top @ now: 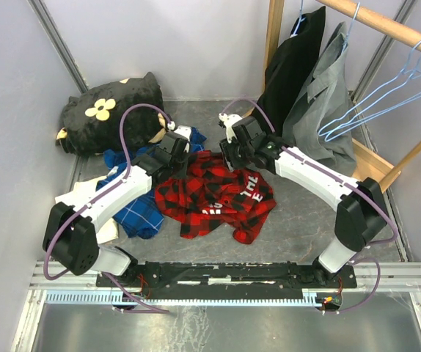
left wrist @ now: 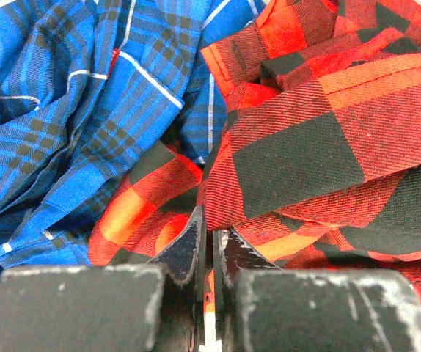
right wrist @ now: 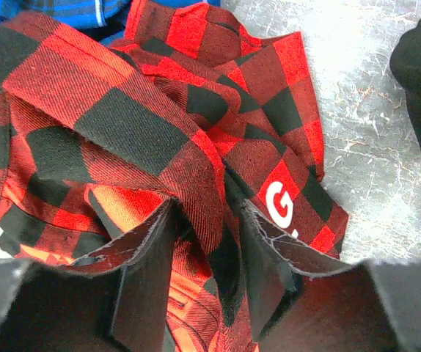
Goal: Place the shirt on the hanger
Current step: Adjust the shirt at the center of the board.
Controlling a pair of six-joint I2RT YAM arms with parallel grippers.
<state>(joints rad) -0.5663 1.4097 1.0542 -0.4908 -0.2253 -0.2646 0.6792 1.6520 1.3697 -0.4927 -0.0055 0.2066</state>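
Note:
The red-and-black plaid shirt [top: 214, 194] with white lettering lies crumpled on the grey table in the middle. My left gripper [top: 183, 156] is at its upper left edge, and in the left wrist view my left gripper [left wrist: 210, 229] is shut on a thin fold of the shirt [left wrist: 306, 139]. My right gripper [top: 232, 156] is at the shirt's upper edge. In the right wrist view my right gripper [right wrist: 207, 213] is open with a thick fold of the shirt [right wrist: 122, 125] between its fingers. Several light-blue wire hangers [top: 386, 99] hang on the wooden rail at the right.
A blue plaid shirt [top: 141, 211] lies left of the red one, also in the left wrist view [left wrist: 64, 103]. A black cushion with a flower [top: 108, 110] sits at the back left. A black garment [top: 295, 66] and a grey garment [top: 328, 99] hang on the rail [top: 386, 26].

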